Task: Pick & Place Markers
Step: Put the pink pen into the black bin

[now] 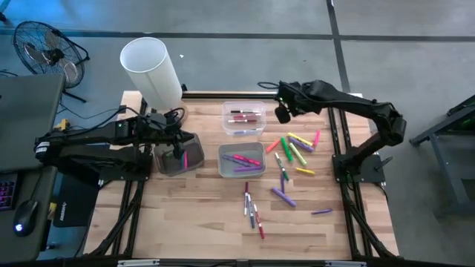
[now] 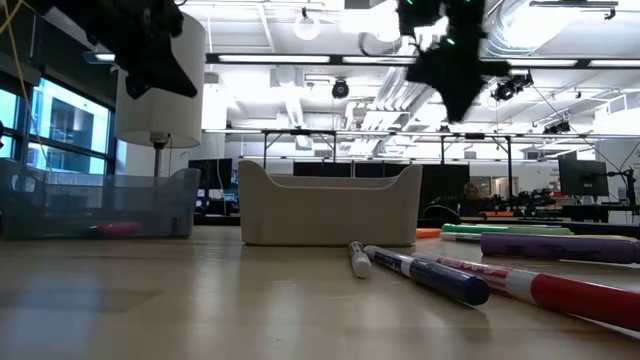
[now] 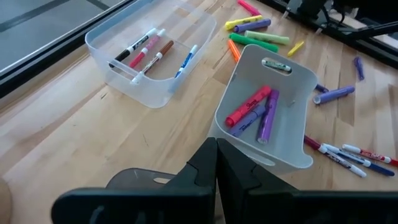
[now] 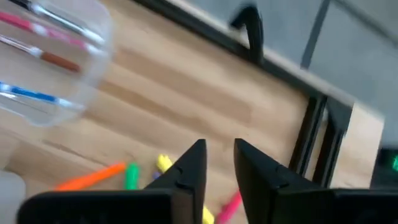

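Markers (image 1: pixel 295 148), thin light rigid plastic sticks, roll easily; pinch mid-barrel. Right hand (image 1: pixel 282 111) slightly spread above them; left hand (image 3: pixel 216 163) pressed together.

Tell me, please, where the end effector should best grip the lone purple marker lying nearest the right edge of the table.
Grip the purple marker at mid-barrel, coming straight down with the fingers across its width. It lies flat, alone on bare wood, so both sides seem free.

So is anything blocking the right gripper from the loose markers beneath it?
Nothing visible does. The right gripper hangs above the loose markers on the bare table, just right of the clear bin; no bin or arm lies between them.
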Available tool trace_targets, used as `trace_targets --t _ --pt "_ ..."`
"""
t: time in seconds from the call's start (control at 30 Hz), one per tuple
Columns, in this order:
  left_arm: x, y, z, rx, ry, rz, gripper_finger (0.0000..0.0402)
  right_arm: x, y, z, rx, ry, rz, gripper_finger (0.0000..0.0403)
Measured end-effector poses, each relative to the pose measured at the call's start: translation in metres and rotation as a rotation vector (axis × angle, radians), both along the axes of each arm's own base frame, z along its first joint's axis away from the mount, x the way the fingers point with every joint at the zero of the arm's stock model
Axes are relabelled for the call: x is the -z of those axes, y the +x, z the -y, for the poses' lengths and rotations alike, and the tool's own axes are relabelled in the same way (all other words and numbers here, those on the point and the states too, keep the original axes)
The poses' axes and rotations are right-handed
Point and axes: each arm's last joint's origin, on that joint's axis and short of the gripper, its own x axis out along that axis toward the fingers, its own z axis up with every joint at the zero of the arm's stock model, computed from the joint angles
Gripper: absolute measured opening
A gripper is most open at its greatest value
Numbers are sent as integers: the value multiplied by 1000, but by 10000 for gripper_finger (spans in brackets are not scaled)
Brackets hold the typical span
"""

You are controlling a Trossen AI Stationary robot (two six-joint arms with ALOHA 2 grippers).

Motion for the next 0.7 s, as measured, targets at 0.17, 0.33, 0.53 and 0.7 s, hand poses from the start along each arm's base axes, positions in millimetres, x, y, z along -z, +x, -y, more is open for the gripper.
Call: trace_targets --t 0.17,0.33,0.53,0.7 --pt "0 0 0 0 -1 -3 1 31 -41 -9 198 35 26 118" --pt "0 0 0 0 -1 -4 1 59 -73 -18 371 70 112 134" --pt "0 0 -1 -17 10 -5 1 98 -83 -23 395 156 162 136" --pt "0 0 -1 -17 10 -5 1 126 -90 -28 451 180 171 136"
